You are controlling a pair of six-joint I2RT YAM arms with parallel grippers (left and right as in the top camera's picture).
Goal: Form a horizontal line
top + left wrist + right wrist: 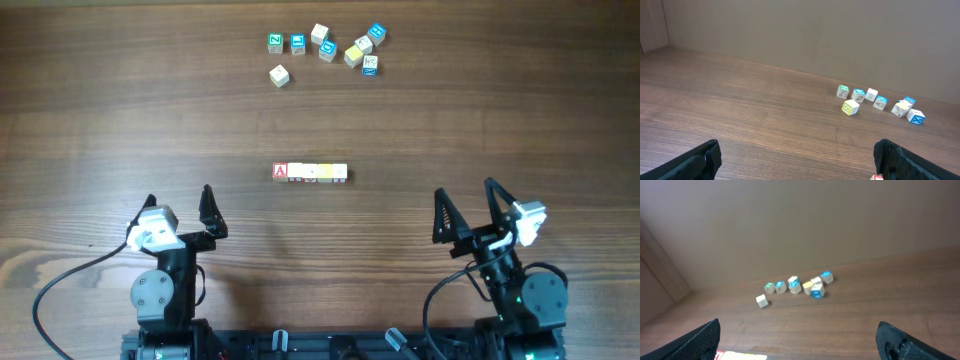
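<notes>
The horizontal line (311, 172) of five small cubes lies in the middle of the table (100, 120). The cubes touch one another, and the red "A" cube (281, 171) is at the left end. The left gripper (178, 196) and the right gripper (464, 189) both have their jaws wide apart and hold nothing. They are on the near side, well apart from the line. The loose cubes (330, 48) lie scattered at the far side.

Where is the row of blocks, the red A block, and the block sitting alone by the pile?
row of blocks (311, 172), overhead view, on the middle cube's top.
red A block (280, 171), overhead view, on its lettered top face.
lone cream block (279, 75), overhead view, on its top face.
</notes>
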